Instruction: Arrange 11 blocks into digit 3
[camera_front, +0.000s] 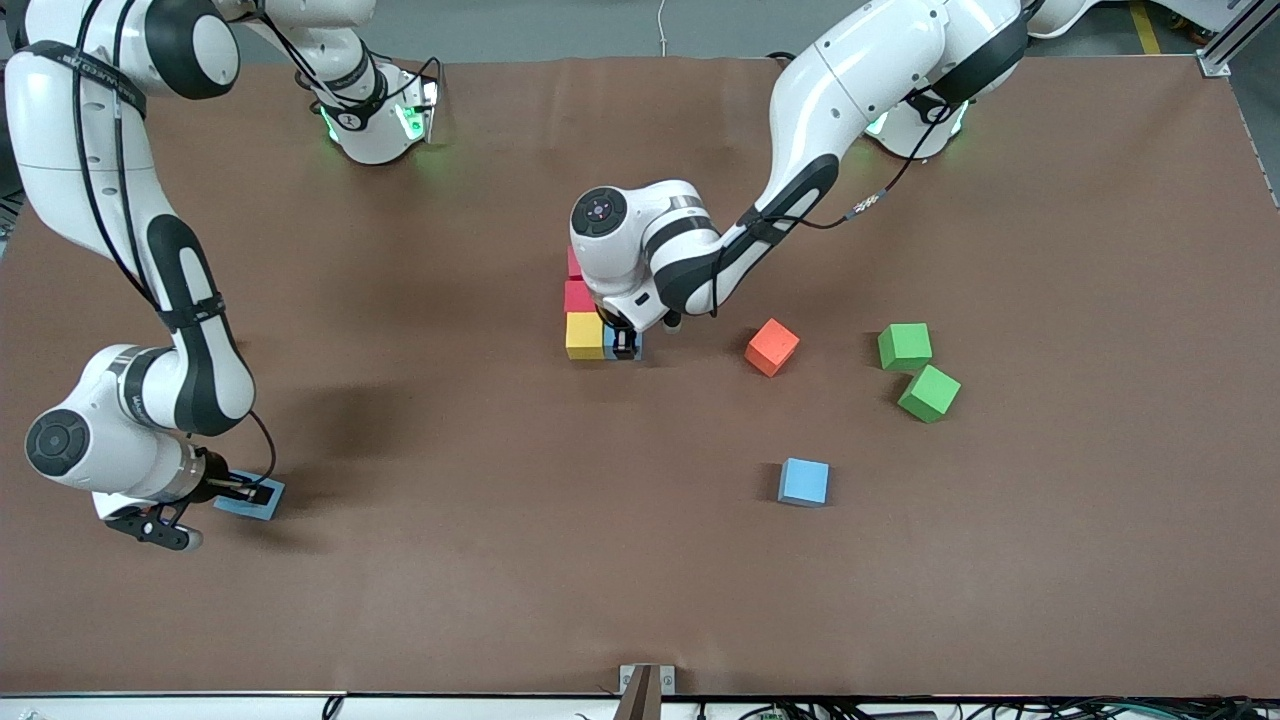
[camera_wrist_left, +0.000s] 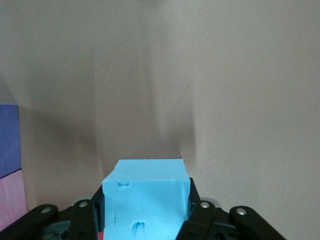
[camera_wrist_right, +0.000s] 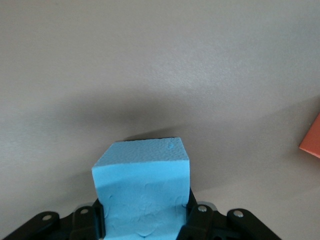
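Beside the yellow cube (camera_front: 584, 335), on its side toward the left arm's end of the table, I have the left gripper (camera_front: 622, 345) down on the placed blue cube (camera_front: 636, 350). The wrist view shows its fingers (camera_wrist_left: 82, 220) close against both sides of that cube, but they are opening to release the cube. The cube sits on the table (camera_front: 500, 600) and touches the yellow cube.

The column so far: a red cube (camera_front: 578, 296) touches the yellow cube on the side farther from the front camera. A pinkish cube (camera_front: 573, 262) comes next in line, mostly hidden by the left arm. The left wrist view catches a purple cube (camera_wrist_left: 7, 140) and a pink one (camera_wrist_left: 10, 200) at its edge.

Well apart from the yellow cube, toward the right arm's end and nearer the camera, the right gripper (camera_front: 245, 490) is clamped tight on the end blue cube (camera_front: 262, 503), low at the table.

Loose stock, all toward the left arm's end from the yellow cube:
- The orange cube (camera_front: 771, 346) is near, turned at an angle.
- Two green cubes (camera_front: 905, 346) (camera_front: 929, 392) lie farther out, close together.
- The loose blue cube (camera_front: 804, 482) is nearer the camera.
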